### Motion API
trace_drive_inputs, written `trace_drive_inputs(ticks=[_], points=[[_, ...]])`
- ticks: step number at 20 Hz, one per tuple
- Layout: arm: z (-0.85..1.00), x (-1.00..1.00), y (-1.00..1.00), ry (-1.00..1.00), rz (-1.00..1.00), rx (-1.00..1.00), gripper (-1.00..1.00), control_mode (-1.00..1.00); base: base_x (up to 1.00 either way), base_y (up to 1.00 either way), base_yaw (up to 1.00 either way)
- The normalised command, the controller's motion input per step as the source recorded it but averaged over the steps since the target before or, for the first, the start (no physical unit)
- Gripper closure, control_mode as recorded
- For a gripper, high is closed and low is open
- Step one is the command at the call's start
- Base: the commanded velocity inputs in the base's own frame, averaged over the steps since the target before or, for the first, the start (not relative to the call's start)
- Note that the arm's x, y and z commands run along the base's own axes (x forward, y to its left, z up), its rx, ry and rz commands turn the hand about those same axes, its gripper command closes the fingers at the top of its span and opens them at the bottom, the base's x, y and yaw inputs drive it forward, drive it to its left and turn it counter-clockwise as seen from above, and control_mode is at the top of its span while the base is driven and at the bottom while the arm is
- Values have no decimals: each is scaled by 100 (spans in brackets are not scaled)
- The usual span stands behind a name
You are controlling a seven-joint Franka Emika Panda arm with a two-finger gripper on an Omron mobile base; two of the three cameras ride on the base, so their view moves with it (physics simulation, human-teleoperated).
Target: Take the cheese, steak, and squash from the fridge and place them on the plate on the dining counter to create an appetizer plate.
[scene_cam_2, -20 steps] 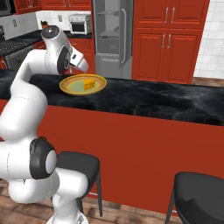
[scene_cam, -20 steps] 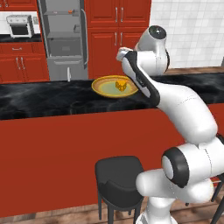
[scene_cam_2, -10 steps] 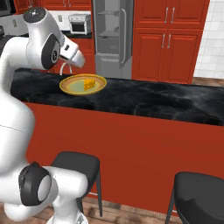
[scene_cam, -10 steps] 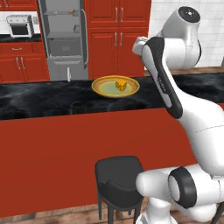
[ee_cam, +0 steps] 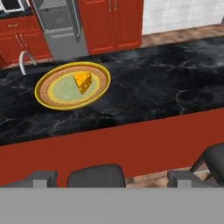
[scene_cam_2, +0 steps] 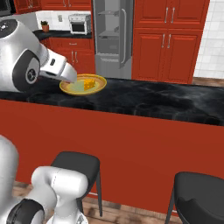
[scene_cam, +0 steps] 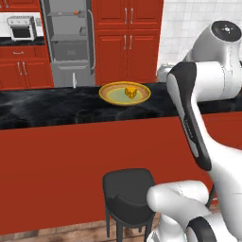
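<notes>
Our pincer [ee_cam: 112,175], fingers spread wide and empty, had lifted back from the plate [ee_cam: 46,99], leaving the cheese [ee_cam: 82,81] delivered, with steak and squash to fetch.

Both base views look forward and down from behind the arm, left and right, sharing the dining counter [scene_cam: 56,106] and plate [scene_cam_2: 65,89]. The hand view looks down nearer, plate [ee_cam: 43,98] at 10 o'clock
</notes>
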Motion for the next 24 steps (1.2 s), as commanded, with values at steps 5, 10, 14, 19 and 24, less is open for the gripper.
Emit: trace_drive_inputs(ticks=[5,10,14,19,24], points=[[-36,-100,-9,0,2,-2,-100,-100,0,0,0],[-6,-57,0,0,1,0,-100,-100,0,0,0],[0,-7,0,0,0,0,-100,100,-41,-3,0],[0,0,0,0,0,0,-100,100,-96,-12,-4],[0,0,0,0,0,0,-100,100,-95,-88,-18]])
